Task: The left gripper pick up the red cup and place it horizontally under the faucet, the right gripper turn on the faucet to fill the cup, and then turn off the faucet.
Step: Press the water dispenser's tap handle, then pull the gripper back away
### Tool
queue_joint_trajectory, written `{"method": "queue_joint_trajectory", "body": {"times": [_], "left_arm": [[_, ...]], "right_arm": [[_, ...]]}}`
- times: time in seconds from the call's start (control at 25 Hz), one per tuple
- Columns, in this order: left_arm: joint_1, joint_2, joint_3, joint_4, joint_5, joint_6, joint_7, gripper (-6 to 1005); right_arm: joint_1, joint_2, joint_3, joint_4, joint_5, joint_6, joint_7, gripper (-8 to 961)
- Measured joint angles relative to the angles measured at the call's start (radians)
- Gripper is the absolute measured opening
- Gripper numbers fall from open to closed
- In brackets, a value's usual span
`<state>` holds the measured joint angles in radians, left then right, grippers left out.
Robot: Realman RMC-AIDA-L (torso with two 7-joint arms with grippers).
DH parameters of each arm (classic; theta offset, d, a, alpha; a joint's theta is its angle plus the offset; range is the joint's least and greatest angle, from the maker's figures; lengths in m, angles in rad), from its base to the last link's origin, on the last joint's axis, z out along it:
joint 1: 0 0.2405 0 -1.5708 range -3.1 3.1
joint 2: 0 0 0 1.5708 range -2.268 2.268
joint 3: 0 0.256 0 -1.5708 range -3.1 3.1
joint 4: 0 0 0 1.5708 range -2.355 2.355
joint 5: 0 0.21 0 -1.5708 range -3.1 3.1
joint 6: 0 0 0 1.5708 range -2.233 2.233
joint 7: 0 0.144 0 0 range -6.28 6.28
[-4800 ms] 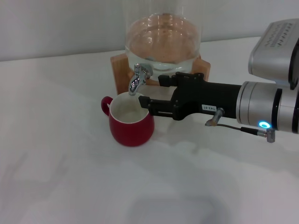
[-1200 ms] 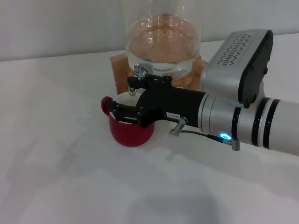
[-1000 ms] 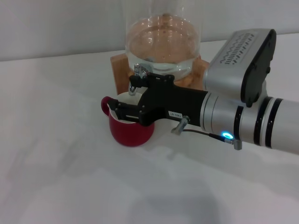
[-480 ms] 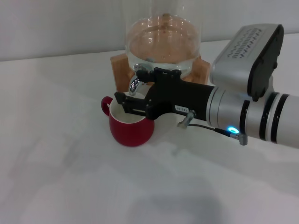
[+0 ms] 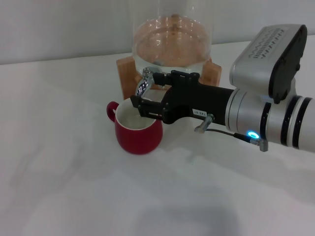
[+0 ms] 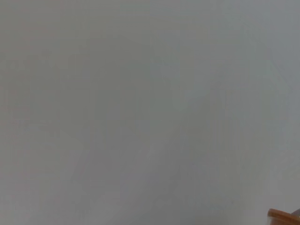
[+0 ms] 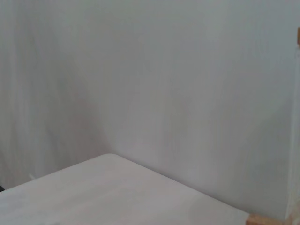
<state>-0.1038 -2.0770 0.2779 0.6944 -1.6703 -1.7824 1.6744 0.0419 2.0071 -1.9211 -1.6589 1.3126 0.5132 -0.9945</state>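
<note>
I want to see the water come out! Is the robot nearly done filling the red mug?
Partly. The squat dark-red ceramic cup already stands upright under the small shiny chrome faucet, so placing looks done. Now the black parallel-jaw right gripper sits at the faucet with its jaws apart. I can't see water flowing or whether the cup holds any. Filling and shutting off may remain. The left gripper isn't visible.

1. The glass jar (image 5: 171,34) is cut off at the top edge.
2. The right gripper (image 5: 147,94) hides part of the faucet (image 5: 143,86).
3. The jar's wooden lid (image 6: 283,217) shows only a small corner in the left wrist view.
</note>
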Motion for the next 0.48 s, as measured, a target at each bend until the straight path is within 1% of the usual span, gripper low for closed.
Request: {"method": "queue_joint_trajectory", "body": {"times": [0.48], "left_arm": [[0.002,0.000,-0.002,-0.001,0.000,-0.006,-0.002,860]], "right_arm": [[-0.002,0.001,0.018,-0.004,-0.002,-0.009,-0.005,736]]}}
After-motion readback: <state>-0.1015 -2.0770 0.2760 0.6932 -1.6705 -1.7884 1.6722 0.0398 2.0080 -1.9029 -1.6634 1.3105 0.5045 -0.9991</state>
